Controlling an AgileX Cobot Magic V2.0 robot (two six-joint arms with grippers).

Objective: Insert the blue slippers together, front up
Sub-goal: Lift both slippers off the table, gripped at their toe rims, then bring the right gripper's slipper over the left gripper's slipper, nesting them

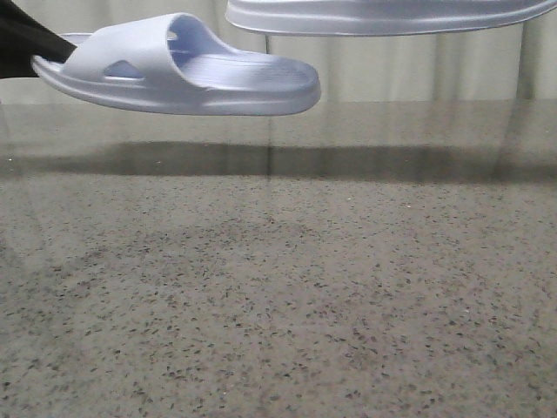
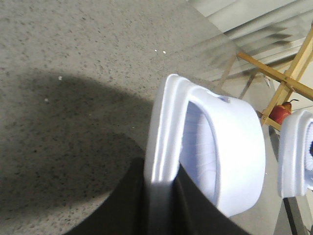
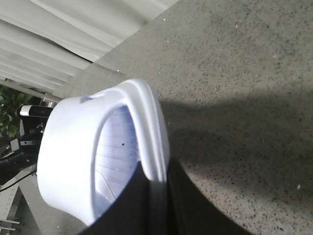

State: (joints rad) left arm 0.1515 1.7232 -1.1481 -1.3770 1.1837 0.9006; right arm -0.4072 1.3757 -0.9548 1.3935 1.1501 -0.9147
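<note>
2 pale lavender-blue foam slippers are held in the air above a speckled grey stone counter (image 1: 278, 305); neither touches it.

The left slipper (image 1: 178, 70) is seen side-on in the front view, level, sole down, with its wide strap and a triangular cut-out facing the camera and the ridged footbed visible behind the strap. Its end nearest the left edge is gripped by the left tool (image 1: 26, 43), seen there only as a dark shape. In the left wrist view, the black fingers (image 2: 132, 205) are closed on the edge of this slipper (image 2: 210, 142), one finger on each side of the sole rim.

The right slipper (image 1: 383, 16) is held higher than the left one and further right, well above the counter; only its underside and rim are seen at the top of the front view. In the right wrist view, the right tool (image 3: 154, 205) is clamped on the rim of that slipper (image 3: 98, 147), strap and ridged footbed facing the camera.

The 2 slippers are apart, not touching. Dark shadows are cast on the counter beneath them. Pale curtains (image 1: 392, 65) hang behind the counter.
</note>
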